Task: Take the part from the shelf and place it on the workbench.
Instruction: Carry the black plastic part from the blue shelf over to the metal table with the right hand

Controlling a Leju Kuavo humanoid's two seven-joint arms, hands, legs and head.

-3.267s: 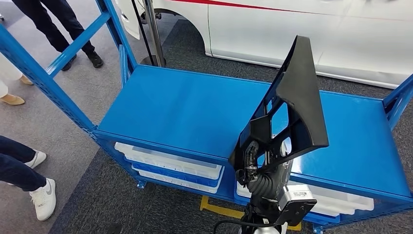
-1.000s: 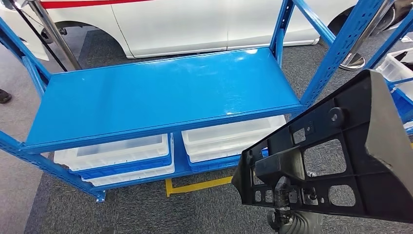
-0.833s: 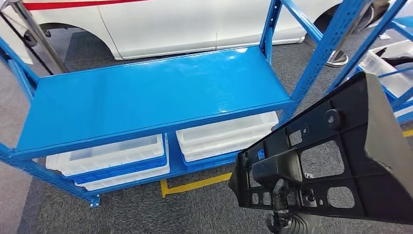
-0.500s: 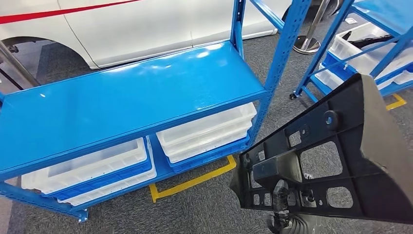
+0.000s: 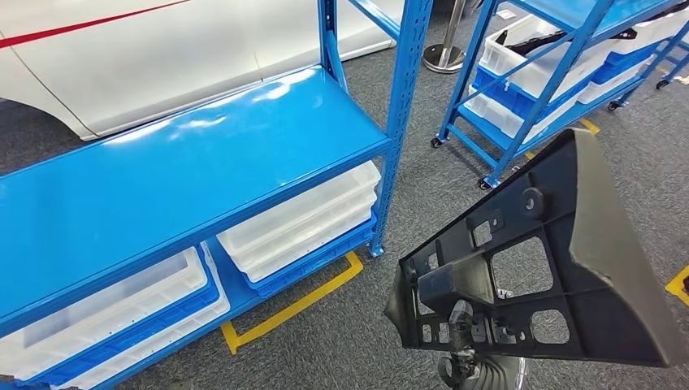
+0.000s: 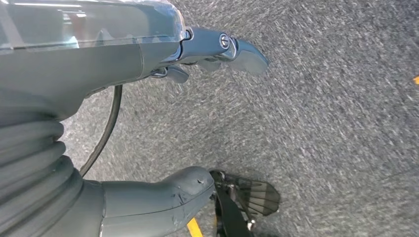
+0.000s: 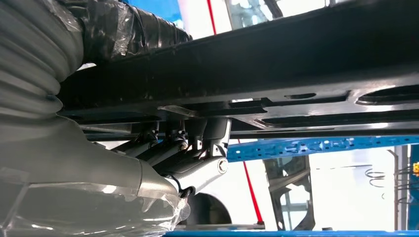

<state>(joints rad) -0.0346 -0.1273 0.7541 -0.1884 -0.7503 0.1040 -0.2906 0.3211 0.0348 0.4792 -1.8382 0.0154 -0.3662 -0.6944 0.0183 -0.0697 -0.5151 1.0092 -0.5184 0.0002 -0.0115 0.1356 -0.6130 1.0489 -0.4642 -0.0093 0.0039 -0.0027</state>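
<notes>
My right hand (image 7: pixel 192 158) grips the black part (image 5: pixel 552 268), fingers (image 7: pixel 173 148) clamped up against its ribbed underside, a contact visible from the right wrist. From the head, the part is raised over grey carpet, well clear of the blue shelf (image 5: pixel 162 187). My left hand (image 6: pixel 148 123) hangs above the carpet, fingers apart, holding nothing.

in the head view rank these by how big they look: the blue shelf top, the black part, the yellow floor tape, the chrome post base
1. blue shelf top
2. black part, though it is nearest the camera, which inflates it
3. yellow floor tape
4. chrome post base, far back, so its small look is partly distance
</notes>
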